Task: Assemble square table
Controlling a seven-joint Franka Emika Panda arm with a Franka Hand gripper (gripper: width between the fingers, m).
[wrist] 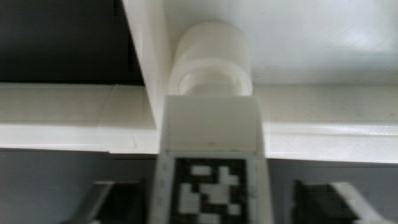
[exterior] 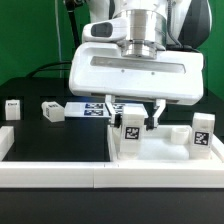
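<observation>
The square table's white panel [exterior: 160,150] lies flat at the exterior view's lower right. Two tagged white legs stand on it, one near its left corner [exterior: 131,128] and one at its right [exterior: 203,130]. My gripper [exterior: 135,108] is closed on the left one, with a finger on either side. In the wrist view that leg [wrist: 214,120] runs between my fingers [wrist: 103,200], and my gripper [wrist: 217,205] holds it. Two loose legs lie on the black table, one at the far left [exterior: 13,108] and one nearer the middle [exterior: 52,112].
The marker board [exterior: 92,108] lies on the table behind the panel, partly under my gripper. A long low white border rail [exterior: 90,180] runs along the front edge. The panel surface [wrist: 71,110] and black table [wrist: 63,40] show in the wrist view.
</observation>
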